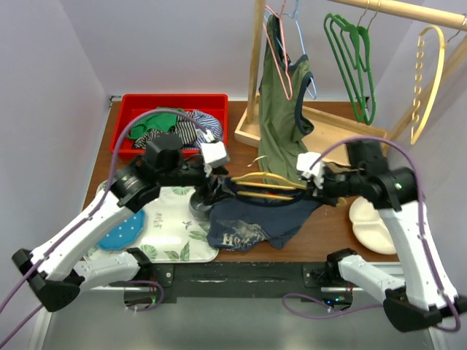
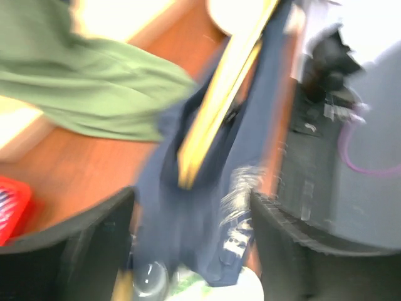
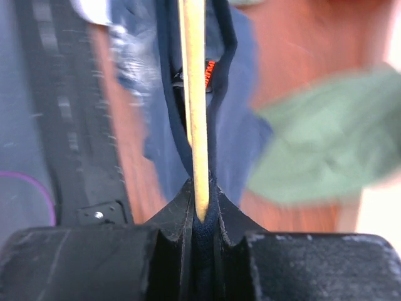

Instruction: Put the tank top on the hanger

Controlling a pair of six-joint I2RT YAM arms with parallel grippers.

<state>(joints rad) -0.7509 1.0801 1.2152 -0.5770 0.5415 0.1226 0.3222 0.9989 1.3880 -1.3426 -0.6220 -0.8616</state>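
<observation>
The navy tank top (image 1: 257, 219) hangs from my right gripper over the table's near middle, its pale print facing up. The mustard-yellow hanger (image 1: 264, 187) lies across its upper part, between my two grippers. My right gripper (image 1: 312, 185) comes in from the right. In the right wrist view it (image 3: 202, 213) is shut on the hanger (image 3: 193, 94), with navy fabric (image 3: 241, 138) pinched in alongside. My left gripper (image 1: 216, 191) is at the top's left end. In the blurred left wrist view it (image 2: 194, 232) stands open, with the navy top (image 2: 188, 207) and the hanger (image 2: 219, 100) ahead of its fingers (image 2: 301, 238).
An olive-green tank top (image 1: 281, 124) hangs from the wooden rack (image 1: 257, 65) right behind the hanger. Green hangers (image 1: 354, 62) and a holed yellow hanger (image 1: 427, 80) hang further right. A red bin of clothes (image 1: 131, 109) stands back left. A leaf-print mat (image 1: 171, 233) lies near left, a white dish (image 1: 372, 226) near right.
</observation>
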